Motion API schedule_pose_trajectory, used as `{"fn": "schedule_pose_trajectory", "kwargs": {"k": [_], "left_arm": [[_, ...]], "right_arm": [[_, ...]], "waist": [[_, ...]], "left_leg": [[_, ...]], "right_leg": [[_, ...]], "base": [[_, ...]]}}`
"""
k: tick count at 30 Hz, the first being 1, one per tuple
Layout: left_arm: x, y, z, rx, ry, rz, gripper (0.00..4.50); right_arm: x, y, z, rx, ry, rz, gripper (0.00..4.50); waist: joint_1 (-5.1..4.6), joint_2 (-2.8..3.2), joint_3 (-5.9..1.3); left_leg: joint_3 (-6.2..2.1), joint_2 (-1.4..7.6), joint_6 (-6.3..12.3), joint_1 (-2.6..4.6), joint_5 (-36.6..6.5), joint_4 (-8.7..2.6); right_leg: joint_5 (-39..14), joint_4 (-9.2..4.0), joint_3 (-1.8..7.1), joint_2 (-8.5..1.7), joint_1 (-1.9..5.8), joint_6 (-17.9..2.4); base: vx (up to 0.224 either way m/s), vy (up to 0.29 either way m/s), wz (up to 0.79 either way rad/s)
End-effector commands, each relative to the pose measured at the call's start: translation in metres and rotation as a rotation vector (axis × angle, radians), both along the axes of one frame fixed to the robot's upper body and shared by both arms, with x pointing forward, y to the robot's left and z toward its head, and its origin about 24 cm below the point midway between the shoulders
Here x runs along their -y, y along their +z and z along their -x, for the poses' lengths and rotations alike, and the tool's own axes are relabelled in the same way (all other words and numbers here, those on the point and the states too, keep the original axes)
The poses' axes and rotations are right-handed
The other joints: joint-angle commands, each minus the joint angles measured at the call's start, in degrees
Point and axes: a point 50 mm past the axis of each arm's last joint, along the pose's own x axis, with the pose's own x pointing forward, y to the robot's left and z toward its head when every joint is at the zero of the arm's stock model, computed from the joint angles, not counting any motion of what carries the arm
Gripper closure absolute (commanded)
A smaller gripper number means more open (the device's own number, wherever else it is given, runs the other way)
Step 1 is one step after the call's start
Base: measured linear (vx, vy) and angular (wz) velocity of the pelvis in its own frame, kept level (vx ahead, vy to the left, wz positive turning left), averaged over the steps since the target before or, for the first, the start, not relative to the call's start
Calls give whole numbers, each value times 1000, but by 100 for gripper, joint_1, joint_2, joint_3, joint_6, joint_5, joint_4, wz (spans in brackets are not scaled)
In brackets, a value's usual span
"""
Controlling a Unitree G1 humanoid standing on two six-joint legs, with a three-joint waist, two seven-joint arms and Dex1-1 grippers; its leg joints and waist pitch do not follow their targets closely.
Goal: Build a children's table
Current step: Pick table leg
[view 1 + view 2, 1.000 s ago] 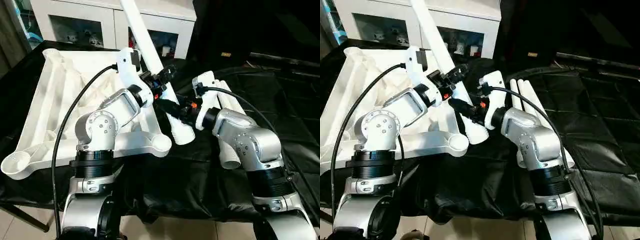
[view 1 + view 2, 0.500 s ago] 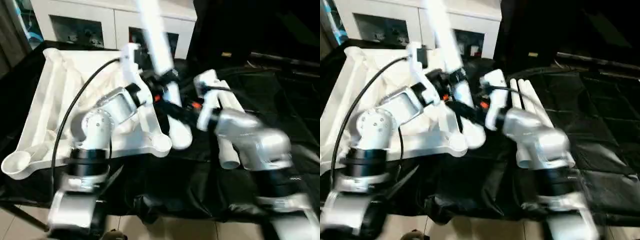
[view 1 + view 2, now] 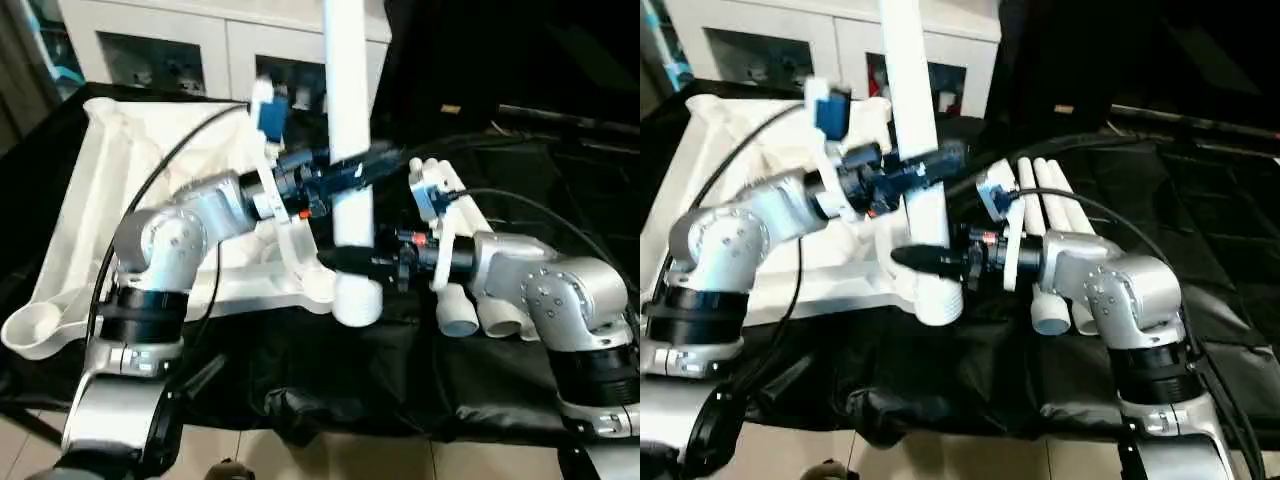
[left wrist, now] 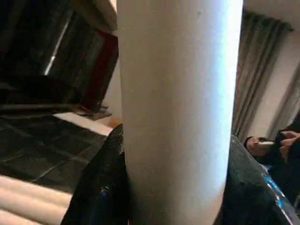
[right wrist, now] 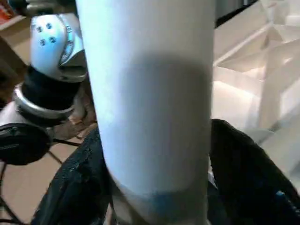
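On the black-draped work table [image 3: 330,390], my left gripper [image 3: 345,175] clamps the leg [image 3: 349,120], now swung upright beside the tabletop [image 3: 130,170] corner socket [image 3: 318,284]. Right gripper [image 3: 350,262] loosening; seating comes next.

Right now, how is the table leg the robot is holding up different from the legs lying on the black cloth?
The held leg stands nearly upright; the spare legs lie flat, side by side.

The held leg sits between the fingers of both the left claw and the right claw; nothing touches the spare legs.

The held leg's lower end hangs by the tabletop's near corner socket; the spare legs lie apart from the tabletop.

All are white tubes alike in look.
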Motion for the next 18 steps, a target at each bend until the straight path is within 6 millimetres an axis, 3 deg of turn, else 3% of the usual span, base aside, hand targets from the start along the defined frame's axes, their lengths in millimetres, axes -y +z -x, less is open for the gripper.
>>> {"fn": "schedule_pose_trajectory", "kwargs": {"k": [1,8,11,13,14,16,18], "left_arm": [[5,9,3,31,-42,20,262],[3,9,3,32,-51,31,263],[3,7,-1,36,8,10,263],[4,1,-9,13,141,-54,193],[5,-3,-14,-7,209,-87,193],[7,-5,-15,-7,236,-105,180],[12,-13,-21,-55,362,-170,155]], "right_arm": [[4,1,1,-4,-8,7,190],[1,1,1,-2,-25,11,246],[-1,1,-2,8,-56,22,249],[-2,-1,-9,26,-126,48,250],[-3,-2,-14,34,-168,59,251],[-4,-3,-16,34,-190,60,253],[-6,-3,-24,37,-259,63,255]], "waist": [[17,82,-393],[22,56,-399],[24,59,-397],[17,53,-399],[5,14,-399],[9,26,-403],[1,-14,-407]], "left_leg": [[-75,273,-170,102,-549,-390],[-69,267,-154,101,-430,-380],[-71,271,-182,96,-470,-381],[-75,278,-199,97,-475,-384],[-76,279,-226,94,-464,-386],[-77,272,-236,98,-414,-381],[-79,276,-218,85,-346,-379]], "right_leg": [[13,-374,271,-478,297,-1240],[74,-367,268,-481,294,-1224],[-36,-374,273,-486,293,-1186],[-31,-371,270,-482,291,-1170],[-54,-382,269,-487,296,-1129],[-99,-381,272,-493,291,-1091],[-18,-365,271,-489,299,-1079]], "base": [[0,0,0],[0,0,0],[0,0,0],[0,0,0],[0,0,0],[0,0,0],[0,0,0]]}}
